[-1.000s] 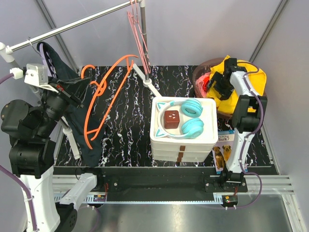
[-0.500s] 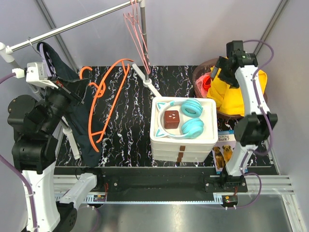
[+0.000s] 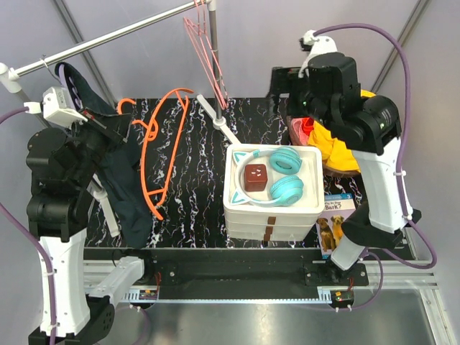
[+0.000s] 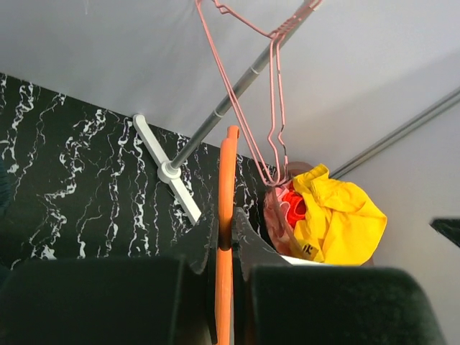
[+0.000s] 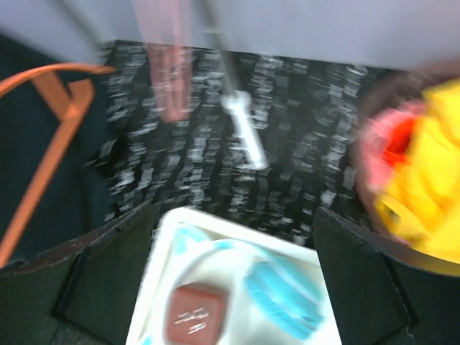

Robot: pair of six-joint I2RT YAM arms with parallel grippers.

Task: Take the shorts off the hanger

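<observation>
Table: the black marbled top point(image 3: 188, 198) has an open strip at the middle of the frame, running from its far edge to its near edge between the shorts and the white box.
Rail: a grey bar point(image 3: 108, 39) slants from upper left to top centre.
Shorts: dark point(image 3: 122, 194), hanging down the left side from under the rail to the table's near left edge.
White box: point(image 3: 273, 212) sits right of centre at the near edge, with teal headphones point(image 3: 285, 159) on top.
Orange hanger: point(image 4: 227, 187) is tilted, with its left side against the shorts.
Right gripper: point(image 5: 231, 230) is raised at upper right, its fingers spread wide and empty.
Left gripper: point(image 4: 224, 237) is pinching the orange hanger.
</observation>
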